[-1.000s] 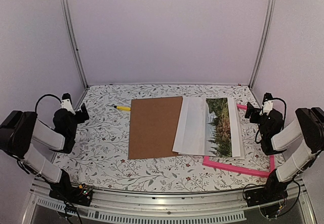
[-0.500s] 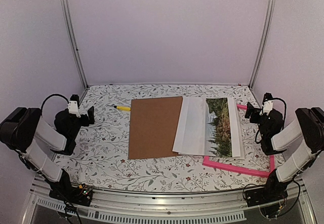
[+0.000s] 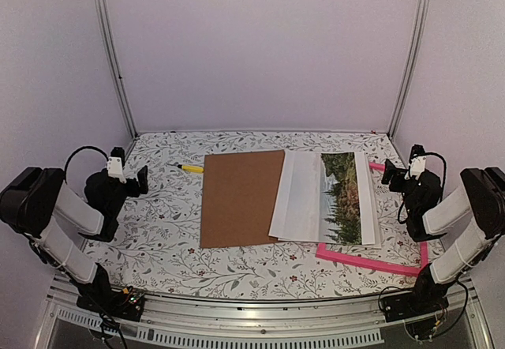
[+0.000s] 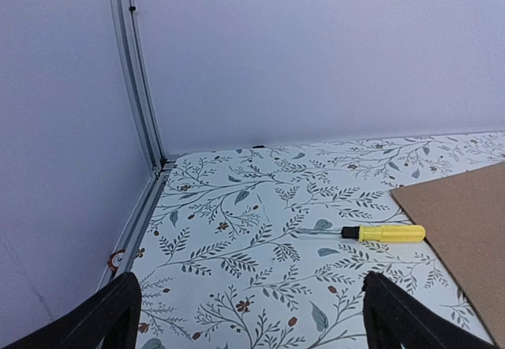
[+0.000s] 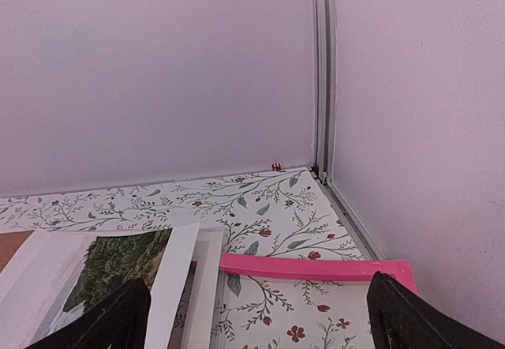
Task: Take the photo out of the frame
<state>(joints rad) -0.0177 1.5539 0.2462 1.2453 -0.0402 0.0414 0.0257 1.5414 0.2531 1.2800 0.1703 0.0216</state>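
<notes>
The left hand [image 3: 132, 178] is seen at the left edge of the table [image 3: 158, 234], raised above the surface, with its two fingers [image 4: 110, 313] spread wide and nothing between them. It is pointed toward the far left corner. Just ahead of it, a small screwdriver [image 4: 384, 233] with a yellow handle is laid flat on the flower-patterned tabletop, close to the far left corner of a plain brown board [image 3: 241, 197]. The board is laid flat near the middle of the table.

The right hand [image 3: 393, 174] is held at the right edge of the table, also lifted off the surface, its fingers spread wide and closed on nothing. It is aimed at the far right corner.

Just beside the right hand, the photo [image 3: 341, 199] is found lying flat, right of centre. Its printed strip of dark trees and pale sky is flanked by broad white paper, and its left edge is laid slightly over the right edge of the board. The photo is spread on top of the frame [image 3: 371, 263], which is only partly covered. Only the bright pink near edge, the right side and the far right corner are shown past the paper. Neither hand is touching the photo or the frame.
</notes>
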